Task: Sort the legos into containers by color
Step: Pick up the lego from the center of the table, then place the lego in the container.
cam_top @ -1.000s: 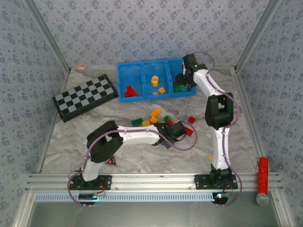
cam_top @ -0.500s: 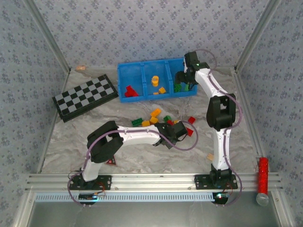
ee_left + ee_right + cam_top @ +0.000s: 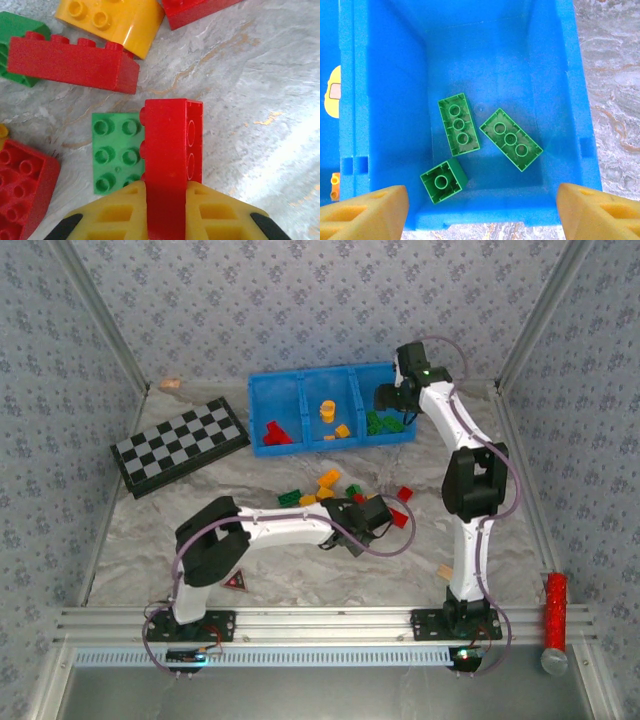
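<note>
One blue tray point(image 3: 275, 400) with three compartments stands at the far side of the table point(image 3: 160, 530). The right gripper point(image 3: 481, 212) hangs over its right-hand compartment, fingers spread wide with nothing between them. Its wrist camera shows three green bricks point(image 3: 510, 139) lying there, where the top view gives only a green smudge. The left gripper point(image 3: 165, 212) is clamped on one red brick point(image 3: 172, 150) turned on its side, among the loose legos point(image 3: 330, 488) mid-table. Around it the left wrist view shows three more red, two green and one yellow-orange brick point(image 3: 112, 22) — detail the top view blurs.
</note>
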Controlling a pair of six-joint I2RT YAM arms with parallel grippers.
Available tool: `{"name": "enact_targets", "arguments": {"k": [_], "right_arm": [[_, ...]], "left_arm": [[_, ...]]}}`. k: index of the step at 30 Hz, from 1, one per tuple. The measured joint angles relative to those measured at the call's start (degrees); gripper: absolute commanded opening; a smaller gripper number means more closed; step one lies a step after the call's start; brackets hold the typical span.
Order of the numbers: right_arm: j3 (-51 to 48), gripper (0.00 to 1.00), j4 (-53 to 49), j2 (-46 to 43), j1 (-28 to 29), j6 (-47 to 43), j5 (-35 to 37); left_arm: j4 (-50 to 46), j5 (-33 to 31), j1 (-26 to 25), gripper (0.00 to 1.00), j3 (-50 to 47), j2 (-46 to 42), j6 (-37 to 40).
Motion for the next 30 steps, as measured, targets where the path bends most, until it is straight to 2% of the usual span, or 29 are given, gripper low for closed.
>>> {"name": "enact_targets", "arguments": {"k": [5, 9, 14, 18, 22, 26, 30], "right_arm": [[-2.56, 0.82, -0.24, -2.25, -0.11, -0.02, -0.44], [-5.60, 0.82, -0.20, -4.61, -0.15, -0.09, -1.55], [-15.72, 0.82, 1.60, -10.82, 0.22, -0.20, -3.19], [-26.34, 0.80, 2.80, -18.03, 1.33, 1.20, -3.72], [-36.33, 0.79, 3.17, -25.99, 3.74, 6.03, -3.76], [-47.98, 0.79, 4.48, -34.64, 7.21, 13.11, -4.74], [-57.20, 0.80, 4.15, -40.89, 13.33, 19.96, -4.26]], "left_arm": [[-0.55, 2.34, 1.66, 0.17, 0.00, -5.86, -1.27], [-1.01, 4.79, 5.66, 0.17, -0.04, -10.84, -2.43], [-1.53, 8.24, 14.34, 0.17, -0.72, -16.52, -4.02], [-1.53, 10.78, 24.55, 0.17, -0.63, -19.17, -5.38], [-2.10, 12.24, 33.24, 0.17, 1.16, -18.69, -5.92], [-2.08, 12.85, 38.34, 0.17, 6.10, -15.41, -6.91], [-2.38, 13.09, 42.14, 0.17, 12.00, -9.38, -7.65]]}}
